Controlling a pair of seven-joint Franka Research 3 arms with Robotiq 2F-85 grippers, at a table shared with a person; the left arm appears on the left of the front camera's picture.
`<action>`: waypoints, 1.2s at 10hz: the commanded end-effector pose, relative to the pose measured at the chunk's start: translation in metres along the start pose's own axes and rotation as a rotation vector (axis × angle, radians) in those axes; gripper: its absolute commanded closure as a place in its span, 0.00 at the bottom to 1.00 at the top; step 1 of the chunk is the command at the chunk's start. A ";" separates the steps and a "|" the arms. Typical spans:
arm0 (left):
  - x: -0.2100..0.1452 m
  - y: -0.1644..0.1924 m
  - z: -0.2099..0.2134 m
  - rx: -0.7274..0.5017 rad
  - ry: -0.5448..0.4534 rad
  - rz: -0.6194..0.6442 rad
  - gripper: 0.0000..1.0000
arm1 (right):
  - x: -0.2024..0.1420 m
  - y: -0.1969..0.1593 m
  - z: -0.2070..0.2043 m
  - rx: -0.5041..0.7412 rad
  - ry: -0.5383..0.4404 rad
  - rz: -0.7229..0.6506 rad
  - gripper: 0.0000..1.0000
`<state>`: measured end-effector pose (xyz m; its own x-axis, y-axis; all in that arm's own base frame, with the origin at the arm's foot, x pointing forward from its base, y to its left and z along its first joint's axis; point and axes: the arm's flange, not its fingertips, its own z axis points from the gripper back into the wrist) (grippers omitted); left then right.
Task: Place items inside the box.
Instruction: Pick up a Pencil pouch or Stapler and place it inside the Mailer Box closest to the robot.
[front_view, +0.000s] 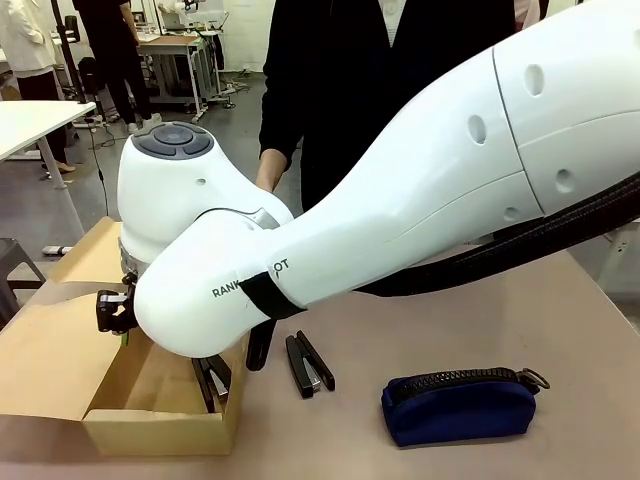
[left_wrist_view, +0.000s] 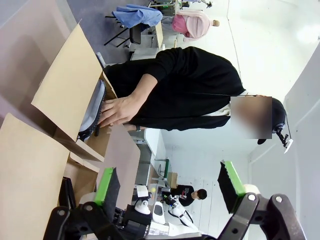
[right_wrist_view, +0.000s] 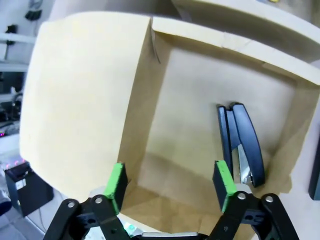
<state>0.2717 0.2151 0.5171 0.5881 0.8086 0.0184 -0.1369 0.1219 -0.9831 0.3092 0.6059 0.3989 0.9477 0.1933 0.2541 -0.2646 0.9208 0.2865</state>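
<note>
Workshop space with a further white table (front_view: 40, 115) is visible behind the brownish desk (front_view: 570, 330). On the near left part of the desk the box (front_view: 150, 432) is set, a tan cardboard carton with its wide lid flap (front_view: 45, 360) folded open to the left.

The right arm (front_view: 420, 190) is extended from the right side across the middle, and its wrist is positioned above the open box. In the right wrist view, the right gripper (right_wrist_view: 170, 182) is seen pointing down into the box. Its jaws are spread wide and nothing is held between the green pads (right_wrist_view: 117, 180).

The first stapler (right_wrist_view: 242, 142), black, is lying on the box floor near one side wall, apart from the gripper's fingers. The second stapler (front_view: 308, 365), also black, is lying on the desk just beside the right wall of the box. The navy blue zip pouch (front_view: 458, 408) is lying on the desk further to the right, well apart from the box, with its zip uppermost.

A person (front_view: 380, 80) in black clothing is standing at the far side of the desk.

In the left wrist view, the left gripper (left_wrist_view: 167, 187) is held in the air with its jaws wide apart and nothing between them. Beyond it, the person's hand (left_wrist_view: 117, 111) is laid on a dark thing at the edge of a cardboard carton (left_wrist_view: 65, 85). This is a second carton, behind the open box.
</note>
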 end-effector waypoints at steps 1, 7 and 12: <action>-0.002 0.001 0.000 -0.021 -0.001 -0.017 0.00 | -0.007 -0.011 0.009 0.014 0.010 0.007 0.00; -0.002 0.001 0.000 -0.021 -0.001 -0.017 0.00 | -0.045 -0.069 0.070 0.231 0.007 0.001 0.00; -0.002 0.001 0.000 -0.021 -0.001 -0.017 0.00 | -0.076 -0.101 0.089 0.232 -0.080 -0.124 0.00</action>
<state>0.2716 0.2149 0.5172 0.5886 0.8082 0.0191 -0.1362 0.1224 -0.9831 0.2284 0.4258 0.4314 0.9545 -0.0212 0.2973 -0.1450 0.8385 0.5252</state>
